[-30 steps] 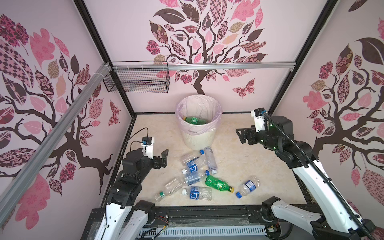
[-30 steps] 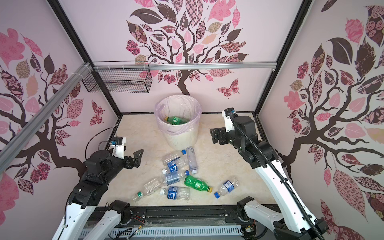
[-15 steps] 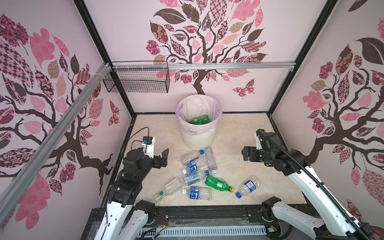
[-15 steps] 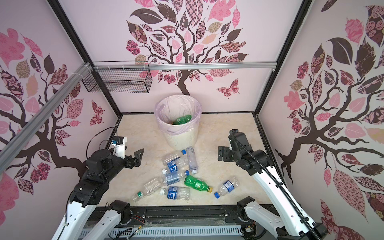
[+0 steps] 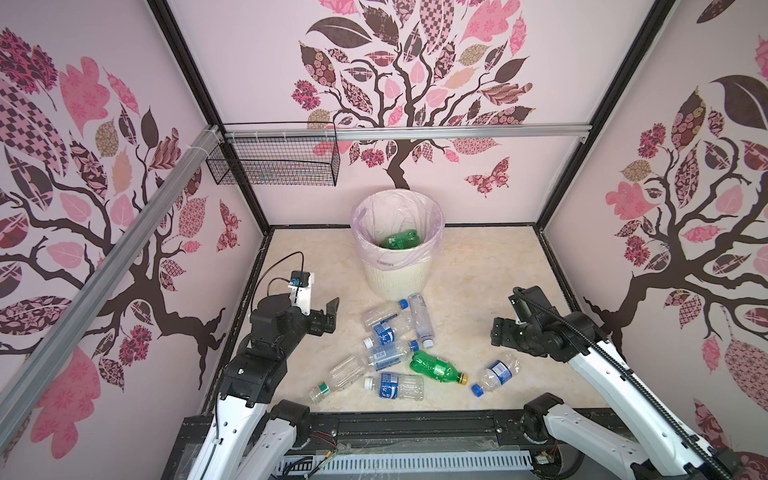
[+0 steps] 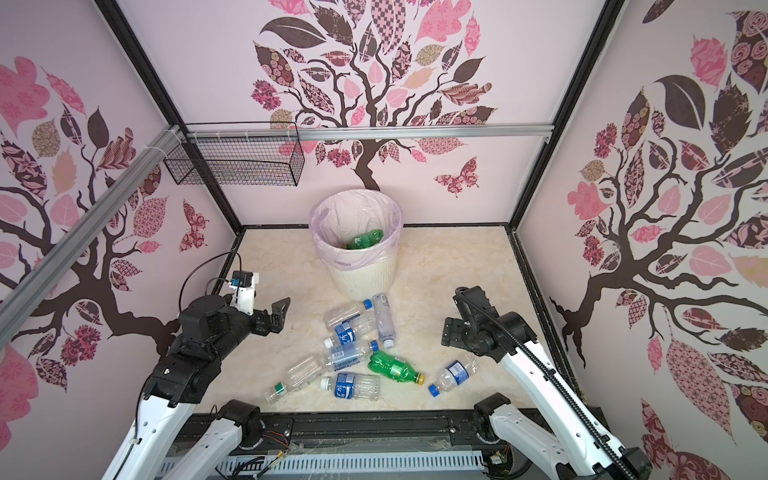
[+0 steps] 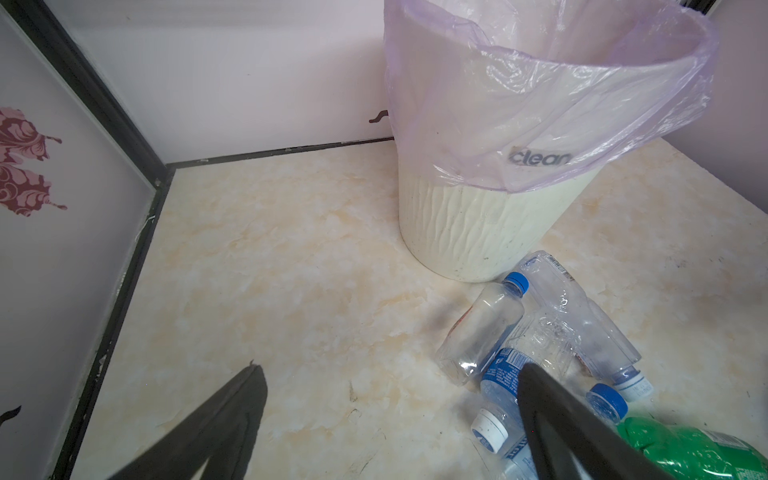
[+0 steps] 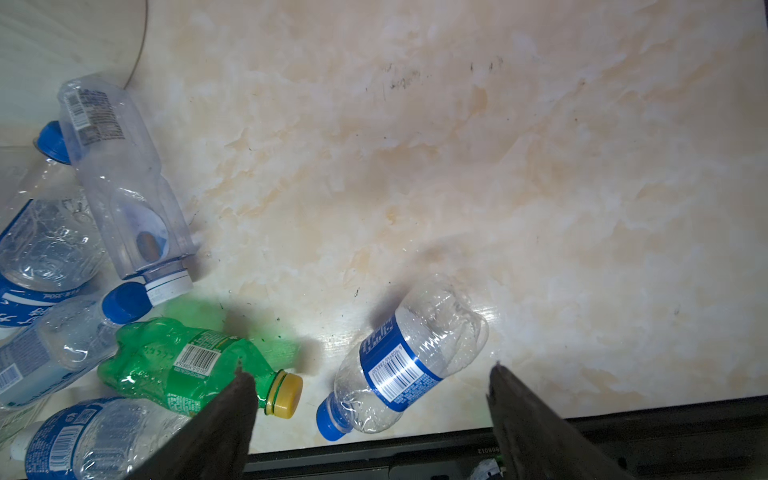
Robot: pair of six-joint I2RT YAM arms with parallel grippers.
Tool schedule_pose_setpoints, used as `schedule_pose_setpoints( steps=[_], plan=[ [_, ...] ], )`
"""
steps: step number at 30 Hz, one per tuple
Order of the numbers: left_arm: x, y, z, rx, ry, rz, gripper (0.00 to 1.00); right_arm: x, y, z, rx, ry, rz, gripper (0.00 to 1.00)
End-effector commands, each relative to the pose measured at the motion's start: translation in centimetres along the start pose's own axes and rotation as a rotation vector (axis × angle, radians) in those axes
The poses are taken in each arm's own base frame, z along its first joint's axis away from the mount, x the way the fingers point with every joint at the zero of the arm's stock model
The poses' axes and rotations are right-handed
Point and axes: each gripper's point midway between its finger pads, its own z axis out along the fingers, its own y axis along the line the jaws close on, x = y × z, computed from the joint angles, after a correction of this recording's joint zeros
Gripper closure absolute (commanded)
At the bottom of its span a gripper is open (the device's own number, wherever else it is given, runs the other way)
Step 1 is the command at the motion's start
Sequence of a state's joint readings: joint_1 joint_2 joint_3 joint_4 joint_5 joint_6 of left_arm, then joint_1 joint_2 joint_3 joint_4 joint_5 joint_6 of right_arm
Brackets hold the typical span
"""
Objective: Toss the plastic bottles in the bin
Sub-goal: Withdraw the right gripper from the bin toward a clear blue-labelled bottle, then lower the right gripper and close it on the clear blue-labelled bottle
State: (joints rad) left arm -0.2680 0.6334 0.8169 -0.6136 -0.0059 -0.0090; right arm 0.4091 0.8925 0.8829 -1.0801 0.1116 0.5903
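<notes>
We are looking down into a pink-walled cell where the bin [image 5: 395,276] is standing at the back of the marble-patterned floor [image 5: 490,266], with one green bottle [image 5: 401,240] lying inside it. In front of the bin, a cluster of clear plastic bottles [image 5: 386,336] and a second green bottle [image 5: 434,368] are lying on the floor. The left gripper [image 7: 388,372] is hovering beside the cluster, jaws wide apart and empty. The right gripper [image 8: 368,369] is hanging near a lone blue-labelled bottle [image 8: 409,357], jaws spread, gripping nothing.
</notes>
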Motion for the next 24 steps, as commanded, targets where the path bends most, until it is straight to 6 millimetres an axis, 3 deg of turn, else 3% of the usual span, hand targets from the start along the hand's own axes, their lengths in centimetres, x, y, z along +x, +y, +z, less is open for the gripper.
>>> schedule_pose_setpoints(
  steps=[1,6,18,24],
  plan=[
    [0.2,0.0,0.3,0.000,-0.004,0.009,0.02,2.3,-1.3,0.6,0.032,0.061,0.155,0.15],
    [0.4,0.1,0.4,-0.003,0.002,0.008,0.02,5.0,-2.1,2.4,0.029,0.123,0.259,0.19],
    [0.4,0.3,0.0,-0.016,-0.006,0.003,0.02,6.0,-2.6,4.4,0.078,0.168,0.270,0.25],
    [0.4,0.4,-0.2,-0.024,-0.012,0.004,0.02,8.2,-1.6,6.3,0.064,0.286,0.393,0.26]
  ],
)
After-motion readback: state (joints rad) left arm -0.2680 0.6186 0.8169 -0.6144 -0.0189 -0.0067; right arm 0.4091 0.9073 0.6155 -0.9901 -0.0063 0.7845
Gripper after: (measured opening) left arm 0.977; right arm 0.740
